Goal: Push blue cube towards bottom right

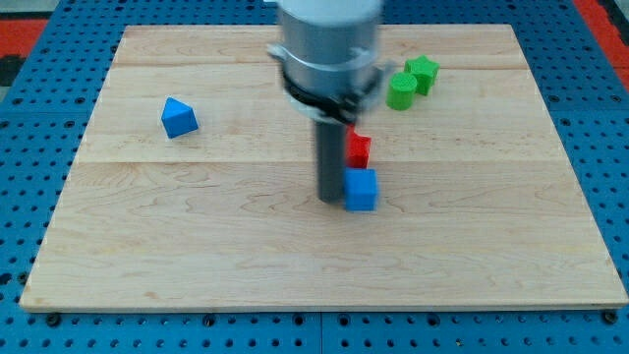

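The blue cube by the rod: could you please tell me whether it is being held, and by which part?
Nothing is held. My tip only stands against the left side of the blue cube.

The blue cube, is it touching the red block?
Yes, the blue cube sits directly below the red block, their edges meeting.

Showing five blocks in all on the wooden board point(197, 236): two blue, namely a blue cube point(361, 190) sitting near the middle and a blue wedge-like block point(178, 118) lying toward the left edge; two green blocks point(402, 90) point(424, 73) touching toward the top right corner; one red block point(359, 149).
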### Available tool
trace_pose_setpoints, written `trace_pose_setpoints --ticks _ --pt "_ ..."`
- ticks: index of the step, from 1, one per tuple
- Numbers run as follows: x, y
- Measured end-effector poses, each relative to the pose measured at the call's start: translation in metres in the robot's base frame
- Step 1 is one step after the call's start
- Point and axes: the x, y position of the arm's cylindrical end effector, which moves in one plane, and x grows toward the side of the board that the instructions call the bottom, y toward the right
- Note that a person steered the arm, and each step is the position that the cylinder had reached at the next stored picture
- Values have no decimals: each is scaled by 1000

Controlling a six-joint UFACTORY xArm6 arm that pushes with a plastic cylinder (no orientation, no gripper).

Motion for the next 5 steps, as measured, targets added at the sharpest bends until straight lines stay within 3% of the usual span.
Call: trace_pose_setpoints --ticks 1,2,3,4,5 --pt "37 75" --pt "36 0" --pt "-8 -29" --pt "-30 28" --pt "-18 110"
